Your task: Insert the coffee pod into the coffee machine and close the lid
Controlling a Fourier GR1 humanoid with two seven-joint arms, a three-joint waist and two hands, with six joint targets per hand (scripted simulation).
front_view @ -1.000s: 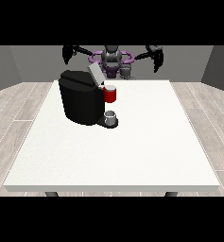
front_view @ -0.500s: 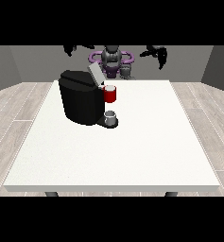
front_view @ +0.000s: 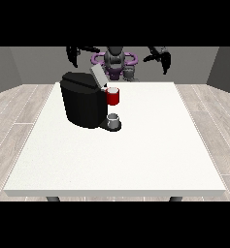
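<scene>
The black coffee machine (front_view: pixel 84 104) stands on the white table (front_view: pixel 136 155), towards its far left part, with its grey lid (front_view: pixel 97 75) tilted up. A red thing at the machine (front_view: pixel 113 96) sits at its front, and below that a grey thing (front_view: pixel 114 120) rests on the machine's base; whether that is the pod I cannot tell. Beyond the table's far edge a small grey thing (front_view: pixel 130 73) is part of the robot's body. Both hands are raised above the far edge: the hand at the view's left (front_view: pixel 73 54) and the hand at the view's right (front_view: pixel 162 57). Whether their fingers are clenched or released I cannot tell.
</scene>
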